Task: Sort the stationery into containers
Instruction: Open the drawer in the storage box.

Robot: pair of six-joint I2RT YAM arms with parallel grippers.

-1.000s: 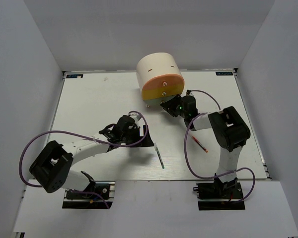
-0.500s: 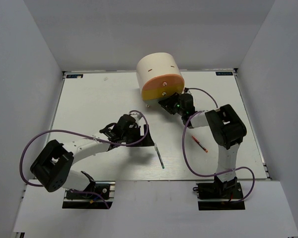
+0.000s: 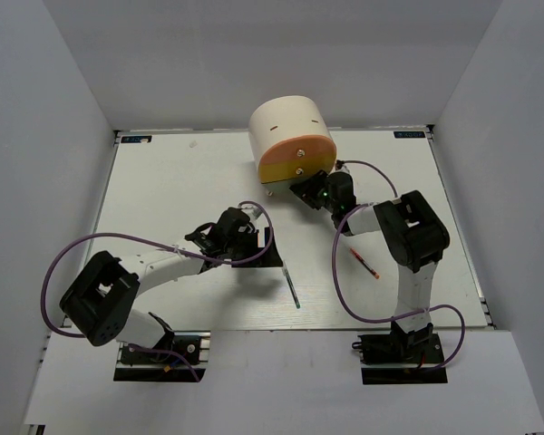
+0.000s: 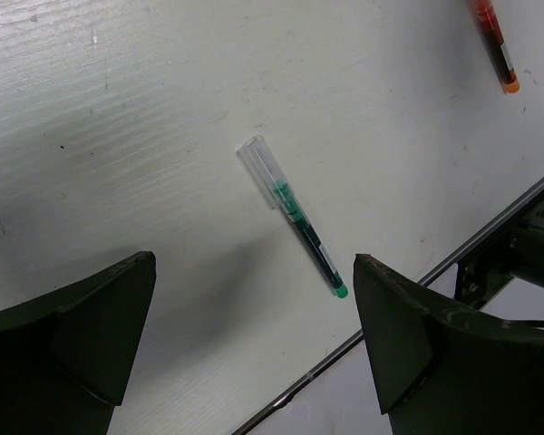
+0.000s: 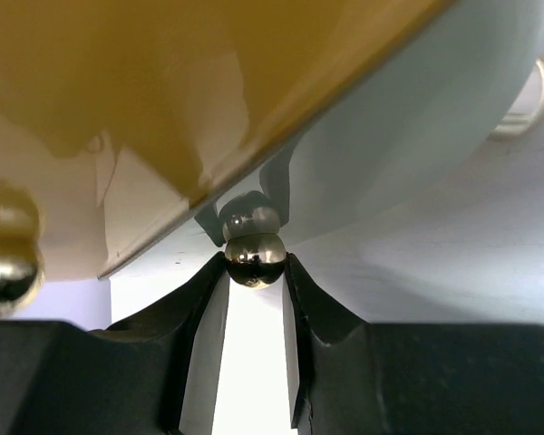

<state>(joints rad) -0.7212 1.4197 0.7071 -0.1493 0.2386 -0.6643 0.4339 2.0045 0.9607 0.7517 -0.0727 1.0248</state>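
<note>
Chrome knob [image 5: 257,260] is sitting between the fingers [image 5: 204,308] of the right gripper [image 5: 255,268], which are pinching in narrow on both sides and appear to be touching it; the knob is standing out from the pale green-grey drawer [image 3: 286,172] at the foot of the cabinet [image 3: 286,122], so the pull is looking to run straight back along the drawer's axis, away from the cabinet face and towards the right arm's base.

The left gripper [image 4: 254,267] is hovering with its fingers wide and holding nothing; the green pen [image 4: 299,227] is lying on the table [image 3: 163,181] just ahead of them, apart from both, its long axis running diagonally across the opening, clear cap far-left and green tip near-right; the left arm is plainly the nearer one to it; the red pen [image 3: 364,262] is lying well apart, beside the right arm.

Against a second ago, the right gripper is now sitting closer in under the drawer face, its forearm drawn nearer the cabinet; the left arm's elbow is shifting slightly while its gripper is barely moving; both pens are lying where they were.
</note>
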